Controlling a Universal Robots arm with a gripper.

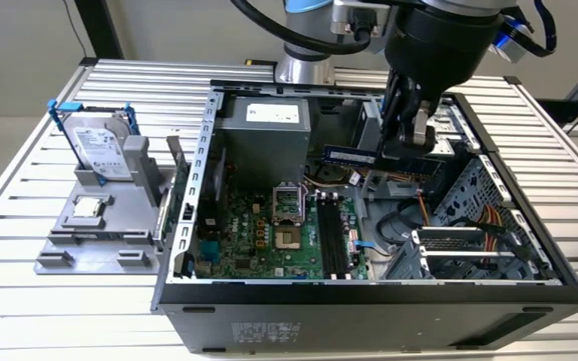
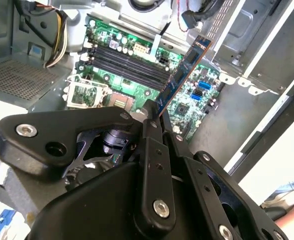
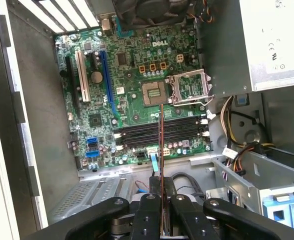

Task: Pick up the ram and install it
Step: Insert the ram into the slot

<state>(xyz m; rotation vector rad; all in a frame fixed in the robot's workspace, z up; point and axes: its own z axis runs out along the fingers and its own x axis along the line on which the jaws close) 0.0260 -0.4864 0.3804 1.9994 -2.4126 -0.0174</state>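
The gripper [image 1: 406,147] hangs over the open computer case [image 1: 369,308], just inside its far wall. Its jaws are drawn in narrow and clamped on the middle of the ram [image 1: 349,156]. From the exterior view the ram is a dark bluish stick jutting out of the gripper on both sides. It is held level in the air, above the case floor and close to the grey power supply [image 1: 264,128] in the case's far corner.

In the second wrist view the black fingers [image 2: 152,125] pinch the ram [image 2: 184,70] flat on both faces, and the board runs out from them over the green motherboard [image 2: 137,80]. In the first wrist view the ram [image 3: 161,145] shows edge-on as a thin line between the two fingers [image 3: 149,210]. It crosses the dark memory slots [image 3: 159,132] in the case, with the open processor socket [image 3: 154,92] just beyond them. The ram is held above the slots and touches nothing inside the case.

Outside the case, on the exterior view's left, a grey holder [image 1: 98,233] sits on the slatted table [image 1: 8,226]. The hard drive [image 1: 98,143] stands upright in it in its blue frame, with the small square processor chip [image 1: 90,207] lying just in front.
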